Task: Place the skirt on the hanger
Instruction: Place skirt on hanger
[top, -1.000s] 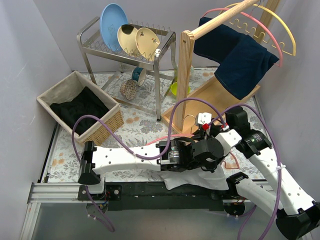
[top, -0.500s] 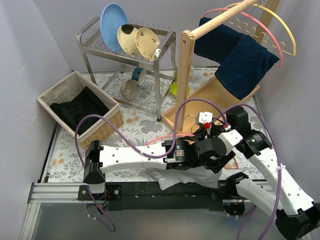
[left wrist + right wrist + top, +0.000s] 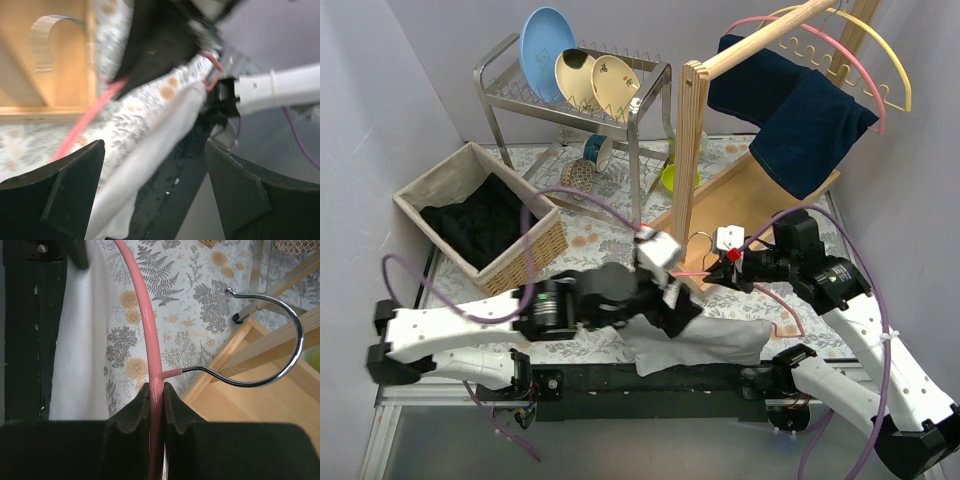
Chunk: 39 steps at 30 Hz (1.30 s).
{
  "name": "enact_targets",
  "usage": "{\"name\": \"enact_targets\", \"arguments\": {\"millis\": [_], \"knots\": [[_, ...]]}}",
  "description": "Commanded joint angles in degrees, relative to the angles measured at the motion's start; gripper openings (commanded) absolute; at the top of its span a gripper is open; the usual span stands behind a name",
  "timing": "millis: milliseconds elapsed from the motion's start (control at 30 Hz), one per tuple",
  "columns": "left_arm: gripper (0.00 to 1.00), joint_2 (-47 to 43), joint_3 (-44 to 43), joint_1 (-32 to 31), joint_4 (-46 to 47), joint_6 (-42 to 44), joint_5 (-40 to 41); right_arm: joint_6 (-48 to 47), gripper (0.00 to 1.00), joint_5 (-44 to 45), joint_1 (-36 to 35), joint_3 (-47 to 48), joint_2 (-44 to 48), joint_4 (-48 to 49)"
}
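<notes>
Down at the near edge of the desk (image 3: 595, 240) is the white skirt (image 3: 710, 342). It partly hangs over the black rail (image 3: 620, 378) in front, and its left end sits under the left arm.

Left tool (image 3: 155, 190) is right above the cloth, fingers (image 3: 55, 200) spread wide w/ nothing btwn them. The wrist view shows white fabric, floral desk and the black rail through the gap.

Right tool (image 3: 154, 390) is pinched tight on the pink hanger (image 3: 149, 325), right next to where the metal hook (image 3: 300, 337) comes off the pink bar. Hanger is held low over the desk, its bar running alongside the skirt's edge. Can't tell if the two actually touch, or if the skirt is on the hanger. Hook end sits by the foot of the wooden stand (image 3: 692, 150).

Other stuff:
- wicker basket (image 3: 430, 185) back left w/ dark clothes in it
- dish rack (image 3: 650, 85) behind, w/ a blue plate (image 3: 545, 40) and two cream ones
- navy cloth (image 3: 810, 115) draped over the stand's rail on the right, plus a yellow hanger (image 3: 898, 75) up there
</notes>
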State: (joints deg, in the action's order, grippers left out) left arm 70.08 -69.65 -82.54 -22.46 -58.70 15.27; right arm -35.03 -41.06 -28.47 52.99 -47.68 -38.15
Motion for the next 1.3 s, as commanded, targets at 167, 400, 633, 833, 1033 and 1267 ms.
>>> {"name": "enact_targets", "arguments": {"millis": [167, 400, 633, 833, 1033, 1267], "knots": [[0.90, -26.29, 9.78, 7.83, -5.84, 3.40, 17.17, -16.56, 0.01, -8.42, 0.08, 10.81, 1.36, -16.51], [0.96, -35.17, 22.61, 10.21, -0.84, 11.05, 11.81, -20.87, 0.01, -9.04, 0.08, 22.76, -0.92, -26.18], [0.80, -55.96, 33.78, 10.12, 7.07, 23.19, 15.32, -19.82, 0.01, -7.02, 0.08, 27.87, -0.22, -28.56], [0.86, -66.92, 31.68, 1.71, -3.87, 22.33, 10.75, -18.69, 0.01, -5.70, 0.08, 29.09, 1.10, -27.86], [0.98, -62.44, 35.27, -10.35, -5.59, 25.73, 10.66, -14.03, 0.01, -3.77, 0.08, 34.97, -0.31, -25.05], [0.98, -58.05, 40.64, -10.53, -0.22, 32.68, 10.83, -12.96, 0.01, -6.92, 0.08, 38.41, -2.50, -26.27]]}}
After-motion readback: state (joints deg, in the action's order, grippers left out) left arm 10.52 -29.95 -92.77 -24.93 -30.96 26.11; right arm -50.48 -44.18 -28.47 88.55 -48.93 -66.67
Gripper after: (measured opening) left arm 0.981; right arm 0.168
